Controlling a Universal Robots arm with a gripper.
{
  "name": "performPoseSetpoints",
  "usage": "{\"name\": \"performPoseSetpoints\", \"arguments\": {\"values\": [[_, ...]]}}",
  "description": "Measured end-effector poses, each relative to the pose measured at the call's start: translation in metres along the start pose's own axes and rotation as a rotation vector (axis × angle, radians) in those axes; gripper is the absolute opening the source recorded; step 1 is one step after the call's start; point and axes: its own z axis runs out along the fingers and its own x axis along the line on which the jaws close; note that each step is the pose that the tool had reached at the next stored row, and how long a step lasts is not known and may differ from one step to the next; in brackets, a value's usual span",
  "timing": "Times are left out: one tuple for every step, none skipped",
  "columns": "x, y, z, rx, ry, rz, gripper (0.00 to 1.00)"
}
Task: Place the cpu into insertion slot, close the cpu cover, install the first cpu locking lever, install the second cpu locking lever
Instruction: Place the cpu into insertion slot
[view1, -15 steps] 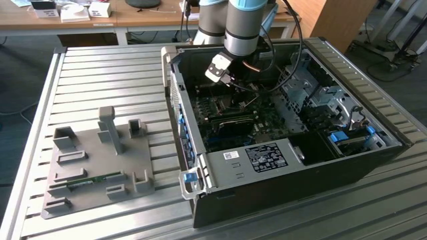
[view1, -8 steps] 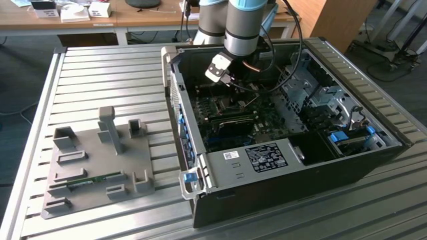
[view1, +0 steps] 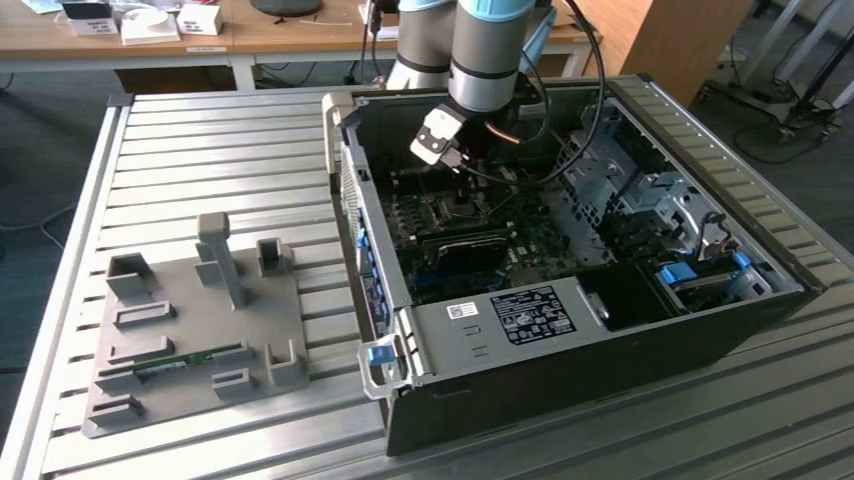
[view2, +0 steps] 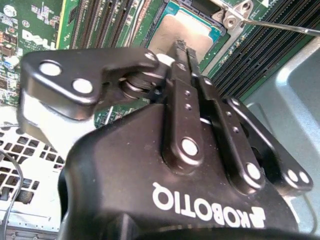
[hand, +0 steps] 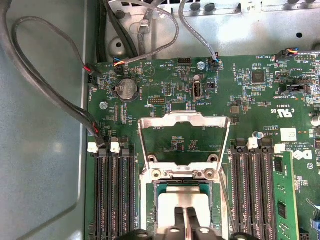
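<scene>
The cpu (hand: 197, 200) lay in the insertion slot (hand: 150, 197), and the cpu cover (hand: 184, 119) was up.
In the exterior view the gripper (view1: 461, 188) reached down into the open computer case (view1: 561, 385). In both wrist views its two fingers were close together with nothing between them. Their tips sat right over the silver top of the cpu. The cpu lay flat in the slot on the green motherboard (hand: 240, 100). The cover was flipped open, with its hinge just beside the slot.
</scene>
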Motion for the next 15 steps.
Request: {"name": "performPoseSetpoints", "arguments": {"values": [[0.0000,0.0000,0.0000,0.0000,-0.0001,0.000,0.12],[0.0000,0.0000,0.0000,0.0000,-0.0001,0.000,0.11],[0.0000,0.0000,0.0000,0.0000,-0.0001,0.000,0.11],[0.0000,0.0000,0.0000,0.0001,-0.0002,0.000,0.11],[0.0000,0.0000,0.0000,0.0000,-0.0002,0.000,0.11],[0.0000,0.0000,0.0000,0.0000,-0.0003,0.000,0.11],[0.0000,0.0000,0.0000,0.0000,-0.0005,0.000,0.11],[0.0001,0.0000,0.0003,-0.0001,-0.0035,0.000,0.11],[0.0000,-0.0001,0.0007,-0.0003,-0.0072,0.000,0.11],[0.0000,-0.0001,0.0013,-0.0002,-0.0075,0.000,0.11],[-0.0001,-0.0002,0.0021,-0.0002,-0.0075,0.000,0.11],[-0.0001,-0.0002,0.0031,-0.0003,-0.0074,-0.001,0.11],[-0.0001,-0.0003,0.0040,-0.0002,-0.0064,0.000,0.11],[-0.0001,-0.0003,0.0047,-0.0002,-0.0060,0.000,0.11],[-0.0002,-0.0004,0.0055,-0.0002,-0.0060,0.000,0.11]]}}
